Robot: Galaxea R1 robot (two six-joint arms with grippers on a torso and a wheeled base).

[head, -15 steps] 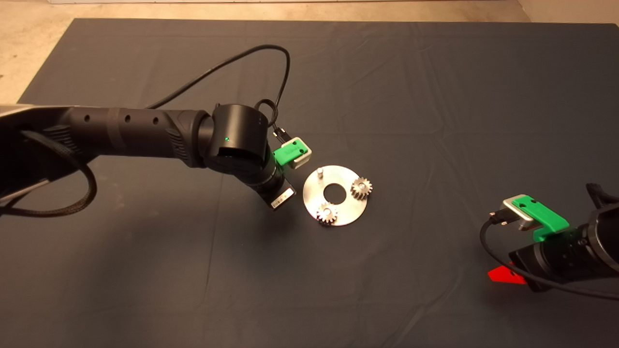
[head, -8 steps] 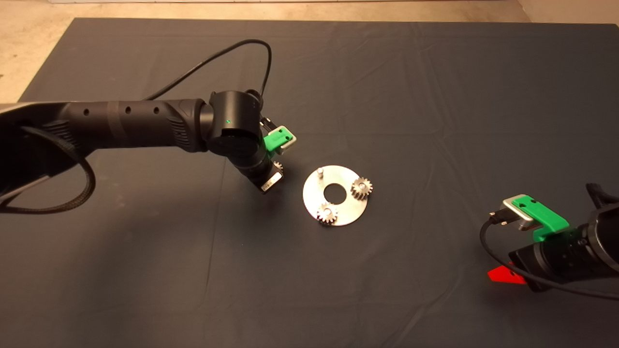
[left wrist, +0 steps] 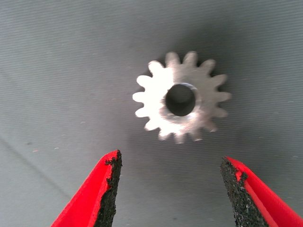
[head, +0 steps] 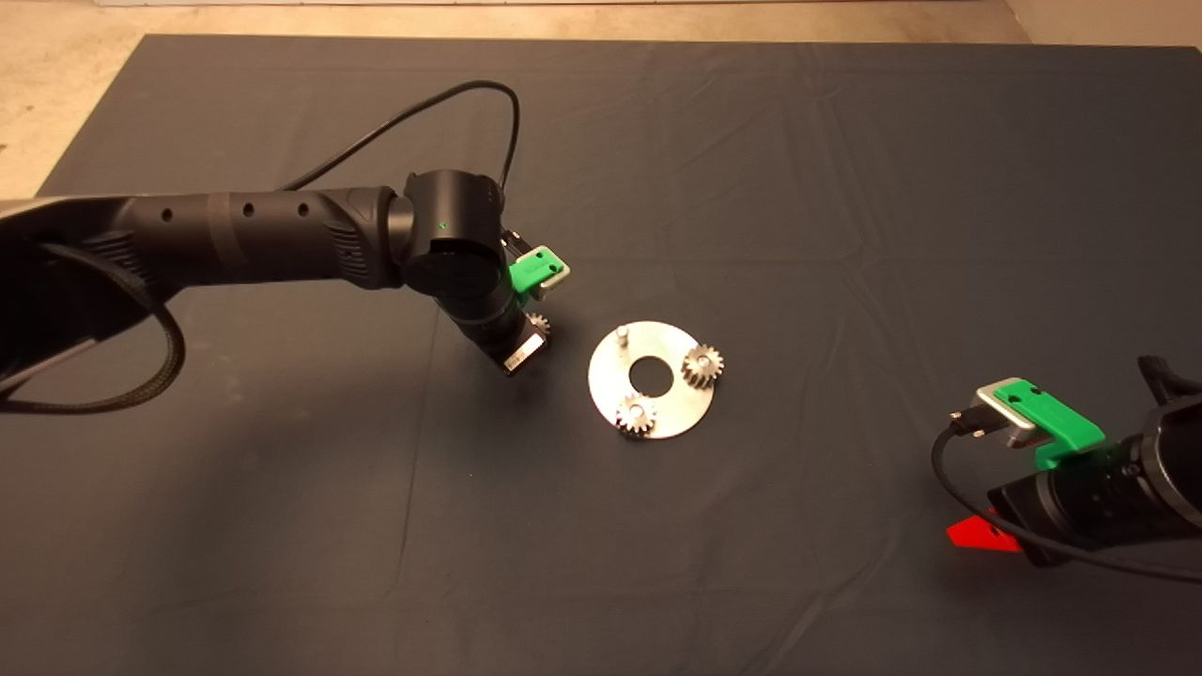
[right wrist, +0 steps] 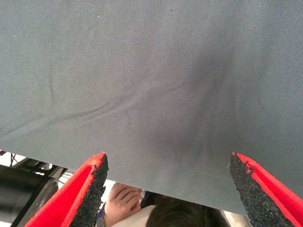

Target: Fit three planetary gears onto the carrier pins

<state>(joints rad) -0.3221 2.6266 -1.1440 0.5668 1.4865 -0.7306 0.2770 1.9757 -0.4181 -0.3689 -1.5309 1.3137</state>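
The round silver disc [head: 669, 411] lies mid-mat. Two planetary gears [head: 701, 364] [head: 635, 414] sit on carrier pins, and one bare pin [head: 621, 332] stands at the disc's far left. A third gear [head: 538, 325] lies flat on the mat left of the disc, half hidden under my left gripper [head: 526, 344]. In the left wrist view that gear [left wrist: 180, 97] lies just beyond my open left gripper [left wrist: 171, 161], untouched by the fingers [left wrist: 110, 189]. My right gripper [head: 981, 535] waits at the lower right edge, and it is open [right wrist: 168, 161] over bare mat.
The dark mat [head: 798, 188] shows shallow creases. A black cable [head: 441, 103] loops above the left arm. Past the mat's edge in the right wrist view, a person's hand [right wrist: 124, 198] shows.
My left arm has swung left, away from the disc, and is still moving near the loose gear, which now peeks out beside the gripper. The right arm and the disc have not moved.
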